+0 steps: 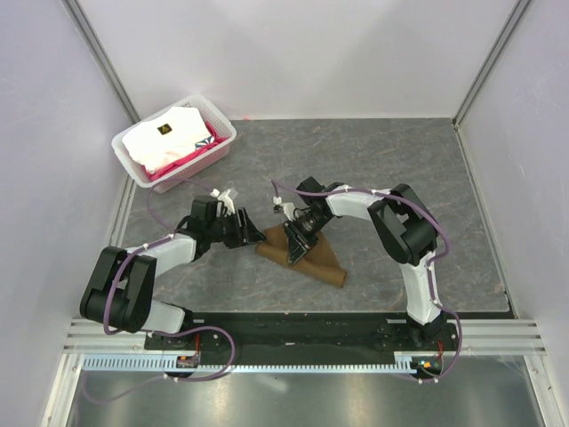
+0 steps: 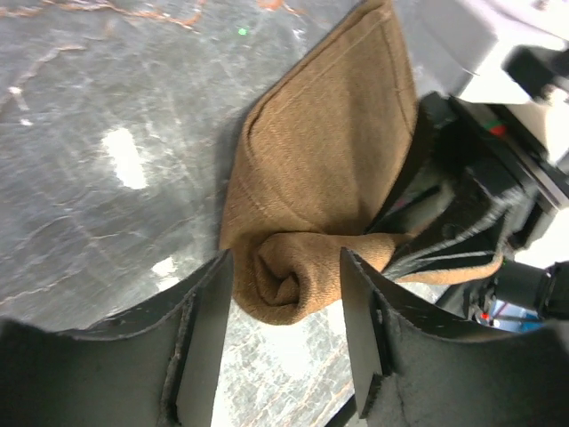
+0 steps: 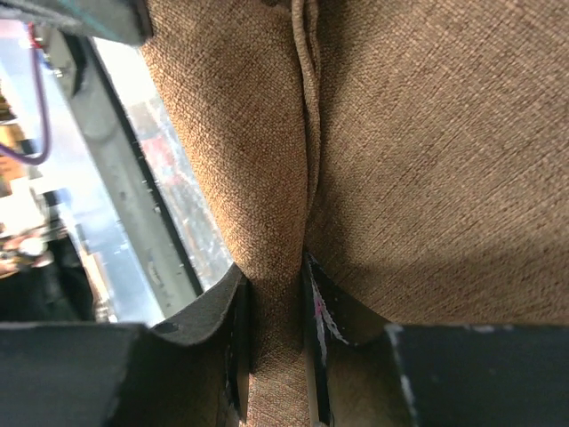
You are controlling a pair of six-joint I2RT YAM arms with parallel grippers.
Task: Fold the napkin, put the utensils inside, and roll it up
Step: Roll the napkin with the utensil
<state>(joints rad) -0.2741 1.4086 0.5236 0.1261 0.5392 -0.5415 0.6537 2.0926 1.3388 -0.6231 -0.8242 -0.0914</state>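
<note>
We find the napkin (image 1: 313, 264) lying on the grey table (image 1: 400, 151), well apart from the white basket (image 1: 200, 160), off to that basket's right and nearer the arm bases. From above it reads as a flattened brown wedge whose long axis runs slantwise. One end points back towards the basket and the other trails away from it, towards the near right. The long near edge is wound into a tight roll. In the left wrist view the napkin (image 2: 329, 151) turns that spiral face straight at the camera, and the flat folded part stretches away beyond it. The left gripper (image 1: 252, 236) sits between the basket and the napkin. Its jaws (image 2: 284, 285) stand apart on either side of the roll's end, and we cannot tell whether the pads press on the cloth. The right gripper (image 1: 296, 252) comes down on the napkin from the side farther from the basket. In its own wrist view the right gripper (image 3: 274, 294) is pinched tight on an upright fold of the napkin (image 3: 427, 133), with a hemmed seam running up from the jaws. A white folded cloth (image 1: 164, 142) lies in the basket.
</note>
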